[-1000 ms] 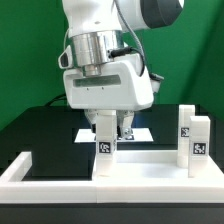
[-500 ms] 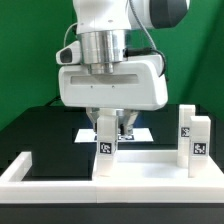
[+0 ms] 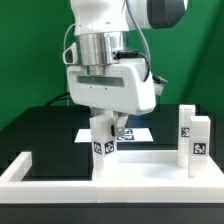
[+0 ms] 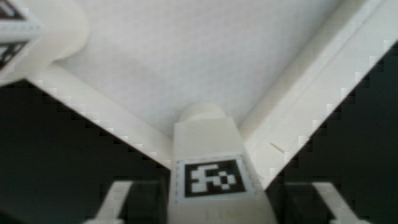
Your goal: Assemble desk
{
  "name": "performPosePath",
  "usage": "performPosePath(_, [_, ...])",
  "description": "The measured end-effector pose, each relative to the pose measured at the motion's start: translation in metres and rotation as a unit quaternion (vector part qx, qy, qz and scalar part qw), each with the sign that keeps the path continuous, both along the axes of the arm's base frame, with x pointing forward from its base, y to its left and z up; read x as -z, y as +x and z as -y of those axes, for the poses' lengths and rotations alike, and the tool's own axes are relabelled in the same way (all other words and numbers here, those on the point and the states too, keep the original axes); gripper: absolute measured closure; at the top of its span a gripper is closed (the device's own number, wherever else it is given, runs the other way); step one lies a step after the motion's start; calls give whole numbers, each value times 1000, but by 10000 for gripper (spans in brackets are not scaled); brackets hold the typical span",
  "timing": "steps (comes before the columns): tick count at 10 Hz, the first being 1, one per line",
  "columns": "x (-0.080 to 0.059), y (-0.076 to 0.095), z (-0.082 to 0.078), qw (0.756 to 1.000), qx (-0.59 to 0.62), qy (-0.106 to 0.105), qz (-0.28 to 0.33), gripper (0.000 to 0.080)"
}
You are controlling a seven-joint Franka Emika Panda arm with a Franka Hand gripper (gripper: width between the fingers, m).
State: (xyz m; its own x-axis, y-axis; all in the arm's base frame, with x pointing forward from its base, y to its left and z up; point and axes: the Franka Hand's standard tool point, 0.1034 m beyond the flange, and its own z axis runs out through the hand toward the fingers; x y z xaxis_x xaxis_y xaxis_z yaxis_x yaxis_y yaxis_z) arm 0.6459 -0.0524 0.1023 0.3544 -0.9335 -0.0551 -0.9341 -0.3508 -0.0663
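I have the gripper (image 3: 105,128) closed on a leg block (image 3: 102,146), long axis upright, standing directly below the fingers (image 4: 125,200) on the desk slab (image 3: 140,160); two more legs (image 3: 192,135) stand at the exterior view's right.

The exterior view sits low and near the front of the bench (image 3: 30,125), facing level across it toward a green backdrop (image 3: 30,50); the arm (image 3: 105,45) fills the upper middle and runs off the top. The wrist view looks straight down past the gripper (image 4: 214,195), very near, on a tagged leg (image 4: 215,160) and the slab (image 4: 187,60). Both views share that leg (image 3: 102,143) and the slab (image 3: 145,168) below it.
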Motion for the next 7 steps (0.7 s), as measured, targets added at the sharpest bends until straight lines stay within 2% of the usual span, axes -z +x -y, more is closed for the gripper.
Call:
performPosePath(1, [0, 4, -5, 993, 113, 13, -10, 505])
performPosePath(3, [2, 8, -12, 963, 268, 38, -9, 505])
performPosePath(5, [2, 9, -11, 949, 312, 41, -10, 505])
performPosePath(6, [2, 9, -11, 951, 306, 41, -10, 505])
performPosePath(7, [2, 9, -11, 961, 275, 39, -7, 432])
